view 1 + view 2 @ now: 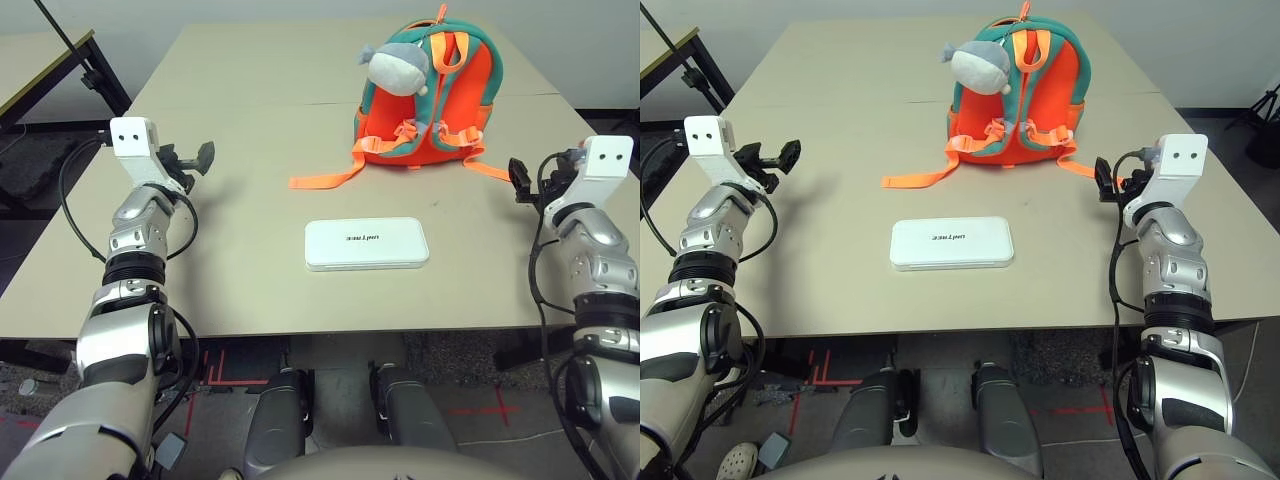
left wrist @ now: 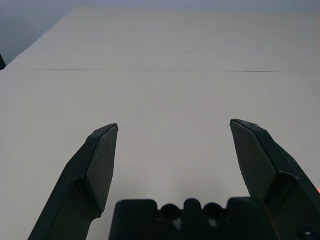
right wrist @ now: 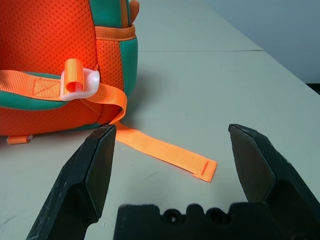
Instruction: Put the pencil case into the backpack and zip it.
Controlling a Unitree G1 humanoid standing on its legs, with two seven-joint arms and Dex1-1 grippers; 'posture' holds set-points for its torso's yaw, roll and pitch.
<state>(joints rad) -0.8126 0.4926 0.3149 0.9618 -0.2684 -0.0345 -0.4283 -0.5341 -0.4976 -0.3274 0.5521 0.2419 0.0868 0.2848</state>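
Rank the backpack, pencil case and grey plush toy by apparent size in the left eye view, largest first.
1. backpack
2. pencil case, though it lies nearer the camera
3. grey plush toy, hanging on the backpack

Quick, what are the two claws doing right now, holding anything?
Left claw: open, holding nothing, over the bare table.
Right claw: open, holding nothing, near the backpack.

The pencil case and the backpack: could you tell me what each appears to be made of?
Pencil case: probably hard plastic, smooth white finish, going by its crisp rounded edges. Backpack: soft fabric, orange perforated mesh texture with teal trim; woven webbing straps.
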